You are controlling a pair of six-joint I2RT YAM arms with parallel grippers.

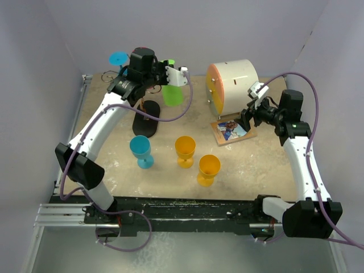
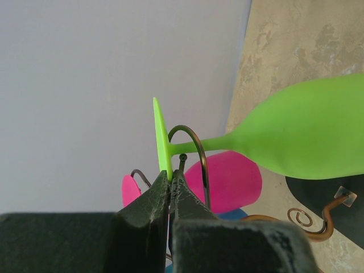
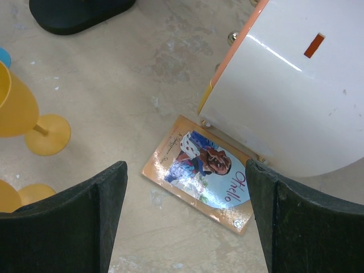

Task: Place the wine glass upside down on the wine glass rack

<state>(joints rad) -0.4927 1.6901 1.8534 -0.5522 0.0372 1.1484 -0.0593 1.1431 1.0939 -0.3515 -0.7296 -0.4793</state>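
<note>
Starting at the left, my left gripper (image 2: 169,177) was clamped fully closed on the rim of the thin foot of the green wine glass (image 2: 307,128). It held the glass upside down up at the wine glass rack (image 1: 145,125), with the bowl hanging down over the worktop (image 1: 256,165). In the left wrist view the stem crossed one curled wire loop (image 2: 197,145) of the rack. I could not tell whether the stem sat inside the loop or only lay against it. A pink glass (image 2: 227,179) hung just behind. The green glass looked to me like moulded plastic: light, stiff, smooth and unlikely to break. A pinch on so thin a disc can let the bowl swing, though, so I judged the foot's edge a workable hold for hanging it. A grip nearer the stem would have been steadier. Moving right, a blue glass (image 1: 140,149) and two orange glasses (image 1: 185,149) stood upright on the worktop, well apart from the rack. Beyond them sat the white cylinder (image 1: 232,84) with a small booklet (image 3: 202,170) at its foot. At the far right my right gripper (image 3: 185,170) hovered above that booklet with its jaws spread wide and nothing between them.
</note>
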